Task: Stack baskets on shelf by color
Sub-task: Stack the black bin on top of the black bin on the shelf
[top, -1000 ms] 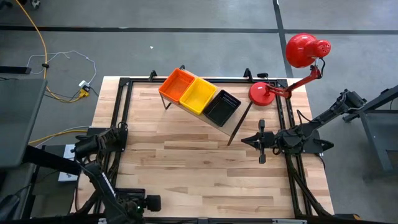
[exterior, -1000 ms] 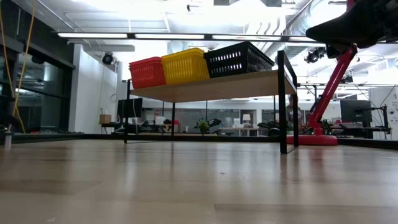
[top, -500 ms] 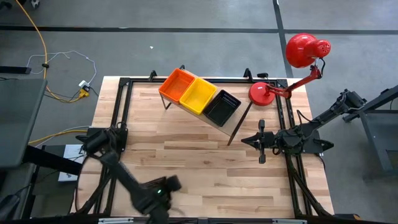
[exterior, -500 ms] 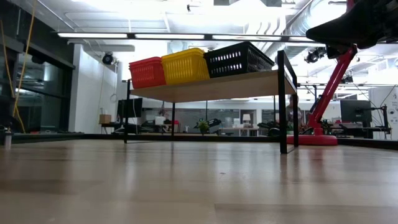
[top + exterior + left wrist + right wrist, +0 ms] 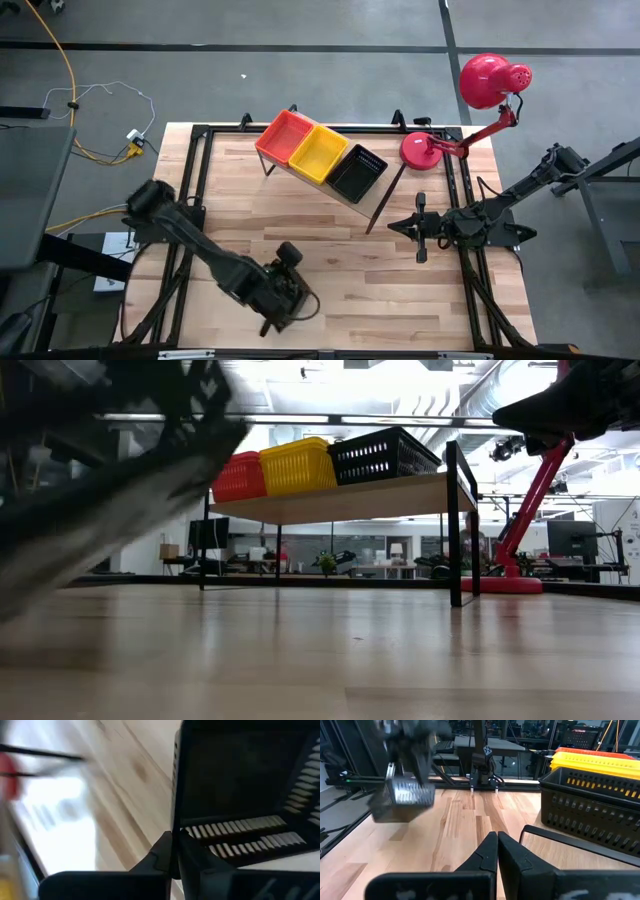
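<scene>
A wooden shelf (image 5: pixel 340 500) stands at the far middle of the table with an orange-red basket (image 5: pixel 285 135), a yellow basket (image 5: pixel 318 152) and a black basket (image 5: pixel 358 172) in a row on it. My left gripper (image 5: pixel 172 862) is over the table's near middle, shut on another black basket (image 5: pixel 285 290), which also shows blurred at the upper left of the right wrist view. My right gripper (image 5: pixel 420 232) hangs shut, holding nothing, to the right of the shelf. My left gripper pinches one wall of the black basket at its rim (image 5: pixel 175 827), seemingly with one finger outside and one inside. The fingers come from above. The basket hangs below them, clear of the tabletop, with its shadow on the wood.
A red desk lamp (image 5: pixel 480 100) stands at the far right corner. The black table frame (image 5: pixel 195 170) runs along the edges. The wide stretch of tabletop (image 5: pixel 340 260) in front of the shelf holds nothing but my arms.
My left arm has swung from the near left corner toward the table's right and a little farther in, bringing the black basket over the near middle of the table. It now shows blurred in the low view, where it did not before.
</scene>
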